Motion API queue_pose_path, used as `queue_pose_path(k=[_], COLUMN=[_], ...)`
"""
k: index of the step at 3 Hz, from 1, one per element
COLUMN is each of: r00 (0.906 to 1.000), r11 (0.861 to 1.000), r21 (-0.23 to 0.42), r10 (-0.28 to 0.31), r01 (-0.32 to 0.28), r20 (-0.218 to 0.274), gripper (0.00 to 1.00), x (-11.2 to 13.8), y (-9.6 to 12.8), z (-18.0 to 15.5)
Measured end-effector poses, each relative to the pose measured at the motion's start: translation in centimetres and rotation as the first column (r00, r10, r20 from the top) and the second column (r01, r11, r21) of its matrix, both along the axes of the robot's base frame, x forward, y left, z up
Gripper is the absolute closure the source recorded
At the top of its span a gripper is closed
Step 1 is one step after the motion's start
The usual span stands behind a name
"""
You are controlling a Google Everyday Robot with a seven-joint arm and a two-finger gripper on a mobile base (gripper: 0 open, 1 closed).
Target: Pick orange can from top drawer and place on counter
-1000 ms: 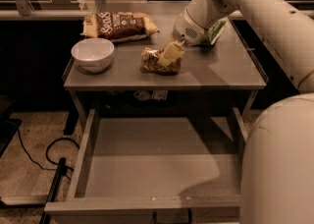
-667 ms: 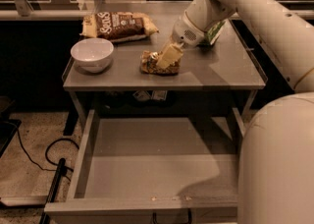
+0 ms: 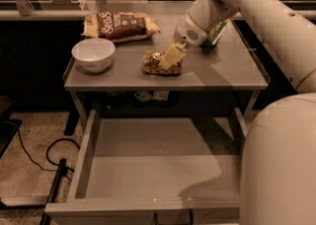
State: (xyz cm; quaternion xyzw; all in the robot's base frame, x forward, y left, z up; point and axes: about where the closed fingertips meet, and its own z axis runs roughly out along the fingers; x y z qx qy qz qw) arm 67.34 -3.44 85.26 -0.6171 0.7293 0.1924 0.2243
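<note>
Camera view shows you the gripper (image 3: 169,59) at the orange can (image 3: 154,65) on the counter (image 3: 222,68); you cannot tell the jaws' state.

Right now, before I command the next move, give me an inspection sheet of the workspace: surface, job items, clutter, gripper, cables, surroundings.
Surface: flat grey metal counter, four items on it.
Job's things: small shiny orange-brown can lies mid-counter; wide grey metal top drawer is pulled open, nothing seen inside.
Clutter: round white bowl at left; brown snack bag at back left; green packet behind the arm.
Gripper: pale gripper at the can's right end.
Cables: black cable on the floor, left of the drawer.
Surroundings: speckled floor.
</note>
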Motion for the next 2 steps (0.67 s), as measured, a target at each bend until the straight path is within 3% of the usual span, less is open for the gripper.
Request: queue_pose_path(k=[2], r00=[1.0], r11=[1.0], r21=[0.0], r10=[0.0], r01=[0.0], r20=[0.0], gripper=[0.11], x=[0.0], y=[0.0], z=[0.0])
